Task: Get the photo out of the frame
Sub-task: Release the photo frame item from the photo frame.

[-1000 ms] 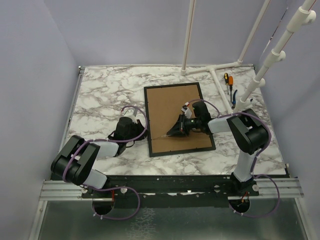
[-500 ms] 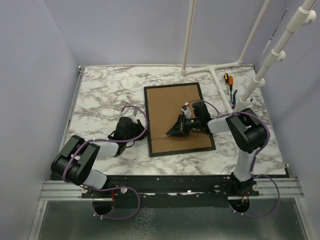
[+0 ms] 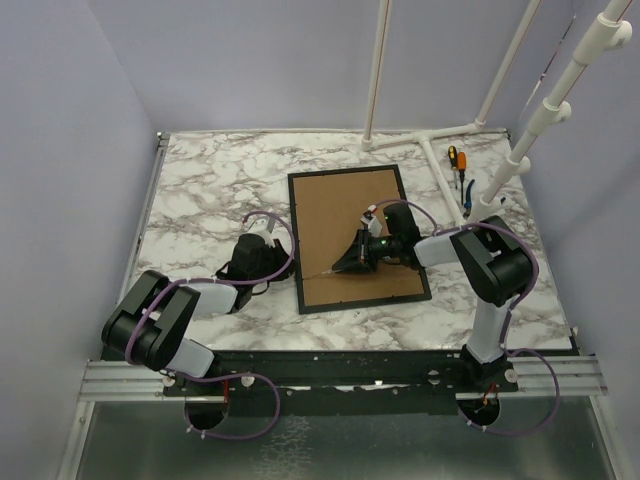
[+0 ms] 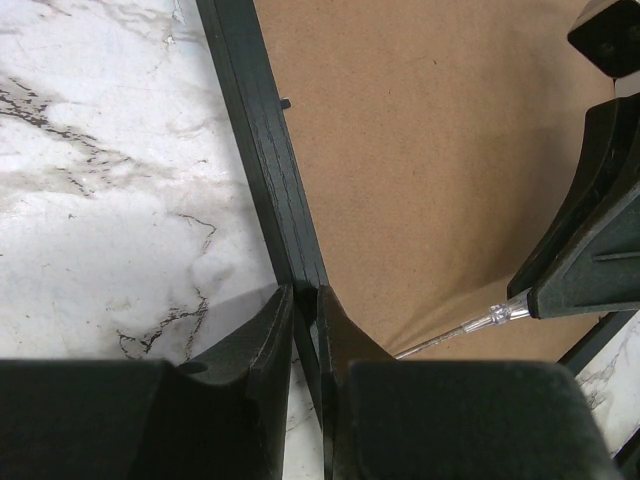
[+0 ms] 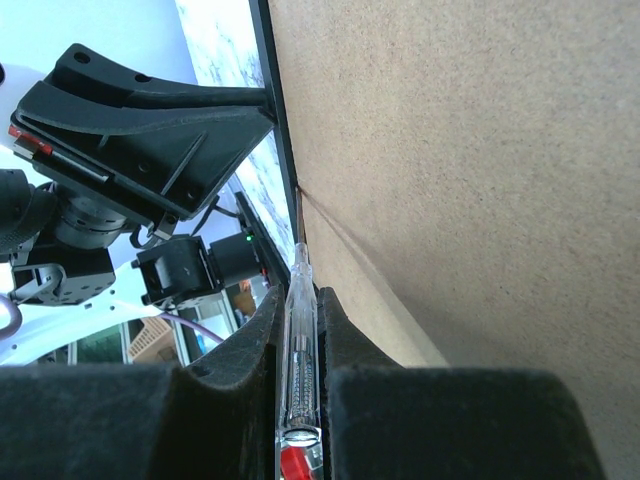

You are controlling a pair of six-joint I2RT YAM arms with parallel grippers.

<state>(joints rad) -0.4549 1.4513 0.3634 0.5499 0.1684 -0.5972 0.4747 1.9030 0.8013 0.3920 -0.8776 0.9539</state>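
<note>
Tabletop in white marble print with grey veins (image 3: 200,190) carries the whole scene. On its left half the black left gripper (image 4: 303,300) reaches in low from the near corner. Its two fingers are clenched on the left rail of the frame (image 3: 355,215), one finger on the marble side and the other on the board side.

That large rectangular picture frame lies flat near the middle of the table. It rests face down, so its brown fibreboard back is turned up and its front is out of sight. A thin black wooden border (image 4: 265,150) runs around the board. A small black tab (image 4: 285,103) juts from the border's inner edge, farther along the rail from the left fingers. The board is plain and matte, and any lettering on it is too small to tell.

Over the frame's near right part hangs the black right gripper (image 5: 297,300). It grasps a slim clear-handled screwdriver (image 5: 298,340) that shows a red part at its butt end. The shaft points left across the board, and its tip lies at the seam between board and left border, near the left fingers.

At the far right an orange-handled tool (image 3: 453,157) and a blue-handled tool (image 3: 467,192) lie beside a white pipe stand (image 3: 440,150).
</note>
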